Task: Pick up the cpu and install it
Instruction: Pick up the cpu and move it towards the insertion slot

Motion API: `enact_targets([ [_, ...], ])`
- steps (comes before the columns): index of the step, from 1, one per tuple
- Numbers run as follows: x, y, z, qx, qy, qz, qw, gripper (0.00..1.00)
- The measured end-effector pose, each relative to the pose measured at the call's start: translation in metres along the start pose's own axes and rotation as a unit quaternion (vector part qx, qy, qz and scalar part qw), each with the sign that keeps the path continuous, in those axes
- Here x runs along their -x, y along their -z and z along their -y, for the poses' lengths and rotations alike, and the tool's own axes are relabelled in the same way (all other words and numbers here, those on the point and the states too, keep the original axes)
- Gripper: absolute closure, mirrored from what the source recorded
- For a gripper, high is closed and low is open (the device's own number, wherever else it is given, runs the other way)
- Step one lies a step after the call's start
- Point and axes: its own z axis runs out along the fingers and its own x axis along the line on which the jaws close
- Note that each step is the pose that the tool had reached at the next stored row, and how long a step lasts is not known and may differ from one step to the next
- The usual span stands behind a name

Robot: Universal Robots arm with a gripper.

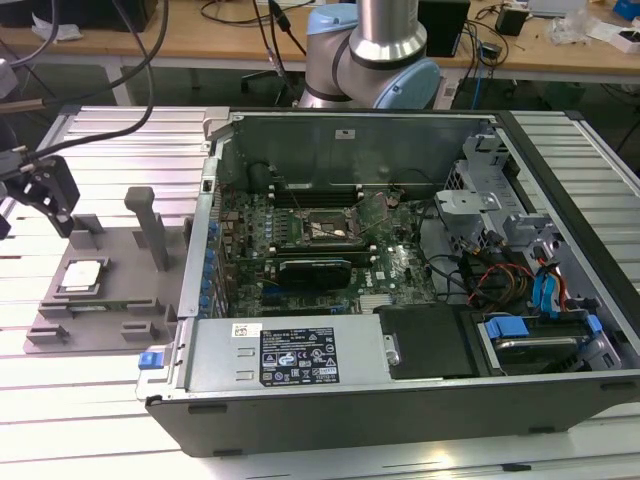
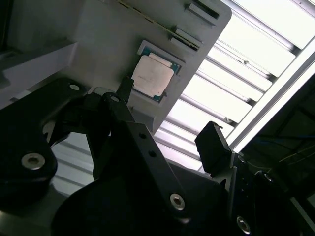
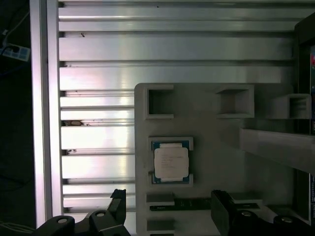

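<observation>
The cpu (image 1: 82,275) is a small silvery square chip lying flat in a recess of the grey plastic tray (image 1: 120,262), at the exterior view's left, outside the case. My gripper (image 1: 48,198) hangs above the tray's far left edge, a little short of the chip. In both wrist views the cpu (image 3: 171,163) (image 2: 152,76) lies in its seat with nothing touching it. The gripper (image 3: 170,200) (image 2: 170,118) is open, and its two black fingertips (image 3: 118,197) stand wide apart and empty. The black socket frame (image 1: 322,228) sits on the motherboard inside the case.
The open computer case (image 1: 400,300) lies on the slatted aluminium table (image 1: 90,420), its left wall close beside the tray. Upright grey blocks (image 1: 150,225) rise from the tray between the cpu and the case. The arm's base (image 1: 375,50) stands behind the case.
</observation>
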Motion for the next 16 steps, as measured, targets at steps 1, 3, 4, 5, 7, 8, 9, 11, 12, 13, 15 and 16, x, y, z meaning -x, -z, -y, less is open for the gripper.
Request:
enact_targets([
  [1,0.0000,-0.0004,0.0000,0.0000,0.000,0.0000,1.0000,0.22],
  [3,0.0000,-0.0012,0.0000,0.0000,0.000,0.0000,1.0000,0.22],
  [4,-0.0001,-0.0017,0.0000,0.0000,0.000,0.0000,1.0000,0.22],
  [5,-0.0001,-0.0024,-0.0001,0.0001,0.000,0.0001,1.0000,0.22],
  [7,-0.0001,-0.0038,-0.0001,0.0000,0.000,0.0000,1.0000,0.22],
  [8,-0.0001,-0.0051,-0.0001,-0.0002,0.000,0.0000,1.0000,0.22],
  [9,-0.0002,-0.0067,-0.0001,-0.0004,0.000,0.0000,1.0000,0.22],
  [11,-0.0003,-0.0094,-0.0002,-0.0009,0.000,0.0000,1.0000,0.22],
  [12,-0.0003,-0.0108,-0.0002,-0.0010,0.000,0.0000,1.0000,0.22],
  [13,-0.0003,-0.0120,-0.0003,-0.0010,0.000,0.0000,1.0000,0.22],
  [15,0.0011,-0.0160,-0.0004,-0.0016,0.004,0.0001,1.0000,0.22],
  [16,0.0016,-0.0174,-0.0004,-0.0017,0.008,0.0002,1.0000,0.22],
])
